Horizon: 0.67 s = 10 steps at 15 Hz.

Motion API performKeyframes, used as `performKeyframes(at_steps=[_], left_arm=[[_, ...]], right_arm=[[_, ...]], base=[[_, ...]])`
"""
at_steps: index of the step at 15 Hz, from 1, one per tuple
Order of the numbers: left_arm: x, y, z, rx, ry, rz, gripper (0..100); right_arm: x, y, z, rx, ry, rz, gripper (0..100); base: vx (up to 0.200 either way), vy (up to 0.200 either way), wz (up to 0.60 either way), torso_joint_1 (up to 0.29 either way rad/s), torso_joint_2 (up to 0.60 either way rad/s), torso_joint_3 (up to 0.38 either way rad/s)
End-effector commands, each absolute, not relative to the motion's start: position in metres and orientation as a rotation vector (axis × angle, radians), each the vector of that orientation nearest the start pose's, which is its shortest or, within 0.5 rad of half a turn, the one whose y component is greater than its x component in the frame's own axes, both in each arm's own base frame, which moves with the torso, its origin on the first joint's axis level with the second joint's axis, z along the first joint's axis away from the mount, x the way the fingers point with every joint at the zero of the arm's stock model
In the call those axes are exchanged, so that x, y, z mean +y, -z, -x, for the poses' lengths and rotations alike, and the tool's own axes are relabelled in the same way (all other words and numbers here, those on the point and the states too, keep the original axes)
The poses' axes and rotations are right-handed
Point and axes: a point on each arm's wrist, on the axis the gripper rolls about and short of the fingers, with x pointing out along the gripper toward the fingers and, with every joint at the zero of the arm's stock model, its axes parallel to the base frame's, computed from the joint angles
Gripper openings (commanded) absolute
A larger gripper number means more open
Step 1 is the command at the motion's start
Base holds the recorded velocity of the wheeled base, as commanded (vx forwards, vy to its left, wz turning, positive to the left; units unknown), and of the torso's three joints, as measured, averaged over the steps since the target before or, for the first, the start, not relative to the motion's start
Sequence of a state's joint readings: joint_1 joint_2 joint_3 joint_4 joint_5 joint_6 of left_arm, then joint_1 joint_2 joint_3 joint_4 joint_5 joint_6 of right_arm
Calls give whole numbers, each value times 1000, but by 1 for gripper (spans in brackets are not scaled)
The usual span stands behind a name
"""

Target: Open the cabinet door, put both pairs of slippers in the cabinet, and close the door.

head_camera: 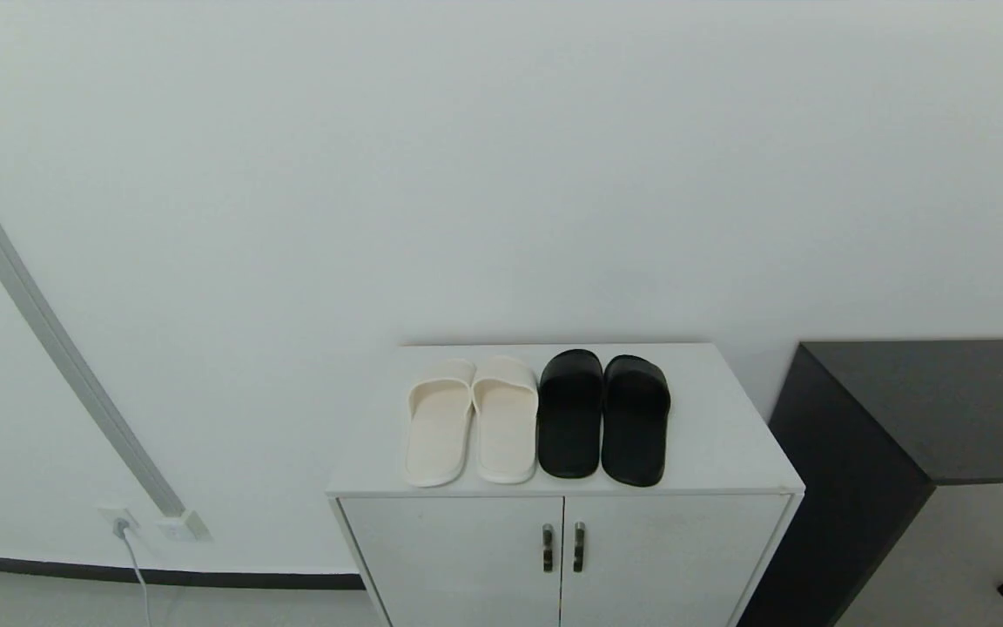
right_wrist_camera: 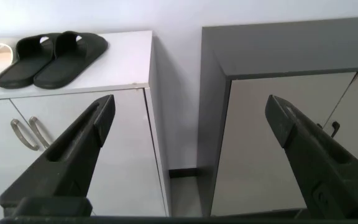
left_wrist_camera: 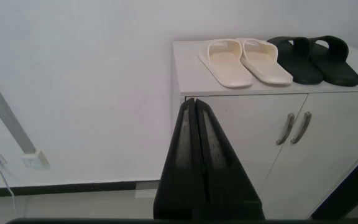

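We see the white cabinet [head_camera: 449, 557] against the wall with both doors closed, and a dark cabinet [head_camera: 850, 488] just beside it on our right. Our left claw [left_wrist_camera: 195, 106] is clenched on nothing, in front of the left door and below the top. Our right claw [right_wrist_camera: 189, 106] is spread wide, facing the gap between the cabinets. The cream slippers [head_camera: 506, 422] and black slippers [head_camera: 569, 418] lie side by side on the white cabinet's top, well apart from both claws. The door handles [head_camera: 579, 546] are untouched.
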<state>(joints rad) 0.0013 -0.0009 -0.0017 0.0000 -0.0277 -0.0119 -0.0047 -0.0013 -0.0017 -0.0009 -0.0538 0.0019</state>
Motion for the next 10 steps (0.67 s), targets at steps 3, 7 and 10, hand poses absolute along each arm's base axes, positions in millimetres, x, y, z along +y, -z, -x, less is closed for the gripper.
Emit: performKeyframes(at_steps=[3,7,10], left_arm=[[-1,-76,23,-1,26,12,0],[-1,-76,23,-1,26,12,0],[-1,-76,23,0,28,11,0]], right_arm=[[-1,-76,23,-5,58,-2,100],[-1,-76,23,-5,58,-6,100],[-2,-143,34,-124,34,-132,100]], base=[[0,0,0,0,0,0],[0,0,0,0,0,0],[0,0,0,0,0,0]])
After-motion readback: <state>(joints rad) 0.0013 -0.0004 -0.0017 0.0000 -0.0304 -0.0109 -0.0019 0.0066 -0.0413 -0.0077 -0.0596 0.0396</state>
